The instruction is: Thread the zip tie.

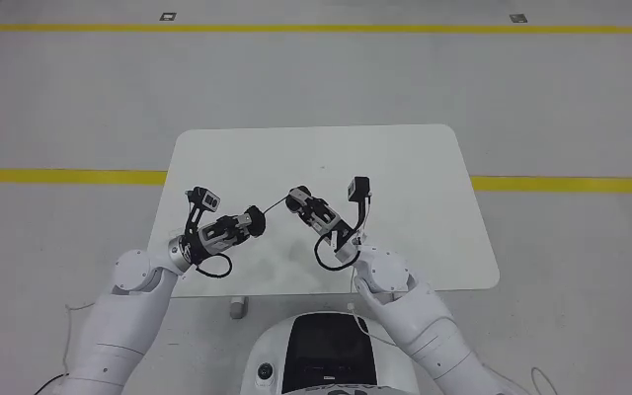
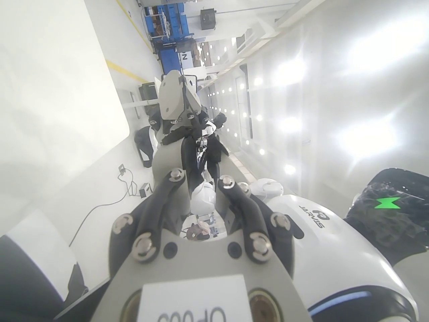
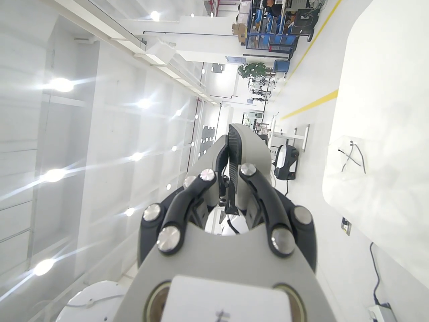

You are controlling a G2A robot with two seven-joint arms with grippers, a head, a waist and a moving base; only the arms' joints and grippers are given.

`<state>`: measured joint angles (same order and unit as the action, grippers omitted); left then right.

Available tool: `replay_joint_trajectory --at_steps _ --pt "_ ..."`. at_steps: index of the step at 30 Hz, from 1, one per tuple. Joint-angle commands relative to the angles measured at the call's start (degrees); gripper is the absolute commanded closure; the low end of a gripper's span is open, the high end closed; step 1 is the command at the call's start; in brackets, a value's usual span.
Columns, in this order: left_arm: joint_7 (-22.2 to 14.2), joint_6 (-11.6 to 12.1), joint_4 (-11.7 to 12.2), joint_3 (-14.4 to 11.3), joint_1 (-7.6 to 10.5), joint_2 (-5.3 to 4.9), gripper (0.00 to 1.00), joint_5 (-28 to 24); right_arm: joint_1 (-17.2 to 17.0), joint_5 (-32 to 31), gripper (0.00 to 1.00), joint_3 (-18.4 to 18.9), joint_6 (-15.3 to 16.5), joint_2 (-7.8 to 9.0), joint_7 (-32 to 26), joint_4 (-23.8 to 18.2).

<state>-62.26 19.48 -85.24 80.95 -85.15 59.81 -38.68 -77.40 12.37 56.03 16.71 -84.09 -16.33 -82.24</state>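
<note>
I have the zip tie [image 1: 274,208] held in the air above the near middle of the surface [image 1: 415,178], my left hand [image 1: 257,221] nearly closed on one end and my right hand [image 1: 294,200] closed on the other. I see no loop, so I judge the threading itself is not yet done: tail into head remains.

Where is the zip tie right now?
In the top view, the zip tie runs as a thin dark line between the left gripper and the right gripper, held above the near half of the white table.
</note>
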Motion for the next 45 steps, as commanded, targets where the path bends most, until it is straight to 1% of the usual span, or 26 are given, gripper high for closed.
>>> replay_joint_trajectory --at_steps 1,5,8,10,13,16,22,25,32,33,34,35,38,42,43,45 --pt "0.01 0.0 -0.01 -0.01 -0.01 -0.02 0.91 -0.04 0.02 0.04 1.0 -0.01 -0.14 -0.01 -0.01 -0.01" --pt "-0.05 0.0 0.0 -0.04 -0.04 -0.06 0.94 -0.08 0.03 0.01 1.0 -0.05 -0.28 -0.01 -0.1 -0.05" --pt "-0.01 0.0 0.0 -0.08 -0.05 -0.09 0.93 -0.1 0.0 -0.08 1.0 -0.06 -0.26 -0.01 -0.12 -0.14" --pt "0.01 0.0 -0.02 -0.1 -0.03 -0.11 0.91 -0.11 -0.04 -0.11 1.0 -0.06 -0.26 0.0 -0.14 -0.21" --pt "0.06 0.0 -0.04 -0.15 -0.01 -0.12 0.85 -0.23 -0.07 -0.18 1.0 -0.08 -0.39 0.01 -0.23 -0.23" --pt "0.1 0.0 -0.03 -0.2 0.03 -0.12 0.83 -0.28 -0.08 -0.25 1.0 -0.09 -0.52 0.01 -0.24 -0.27" --pt "-0.01 0.0 0.08 -0.32 0.13 -0.18 0.92 -0.3 0.02 -0.41 1.0 -0.18 -0.66 -0.01 -0.22 -0.11" --pt "-0.03 0.0 0.09 -0.35 0.15 -0.2 1.0 -0.33 0.01 -0.44 1.0 -0.24 -0.7 -0.03 -0.08 -0.03" --pt "-0.07 0.0 0.16 -0.37 0.07 -0.28 1.0 -0.22 -0.03 -0.71 1.0 -0.29 -0.8 -0.02 -0.17 -0.07" --pt "-0.12 0.0 0.15 -0.38 0.06 -0.29 1.0 -0.23 -0.03 -0.72 0.89 -0.27 -0.81 0.0 -0.32 -0.05" --pt "-0.22 0.0 0.13 -0.39 0.03 -0.31 1.0 -0.24 -0.05 -0.6 0.4 -0.26 -0.78 0.0 -0.43 -0.06" --pt "-0.31 0.0 0.13 -0.38 0.02 -0.32 1.0 -0.24 -0.09 -0.21 0.0 -0.26 -0.75 -0.01 -0.63 -0.06" --pt "-0.93 -0.03 0.17 -0.33 0.01 -0.42 1.0 -0.09 -0.04 0.04 0.0 -0.21 -0.43 0.04 -1.5 -0.05" --pt "-3.54 -1.16 0.71 0.19 0.31 -0.68 1.0 -1.65 0.24 0.23 0.0 0.52 -0.34 0.37 -4.52 0.36" --pt "-4.54 -1.82 0.95 0.45 0.44 -0.75 1.0 -2.79 0.37 0.27 0.0 0.97 -0.13 0.54 -5.84 0.42" --pt "-6.93 -3.35 1.38 0.89 0.82 -0.99 1.0 -3.47 0.66 0.7 0.0 1.76 0.02 0.86 -8.65 0.73"
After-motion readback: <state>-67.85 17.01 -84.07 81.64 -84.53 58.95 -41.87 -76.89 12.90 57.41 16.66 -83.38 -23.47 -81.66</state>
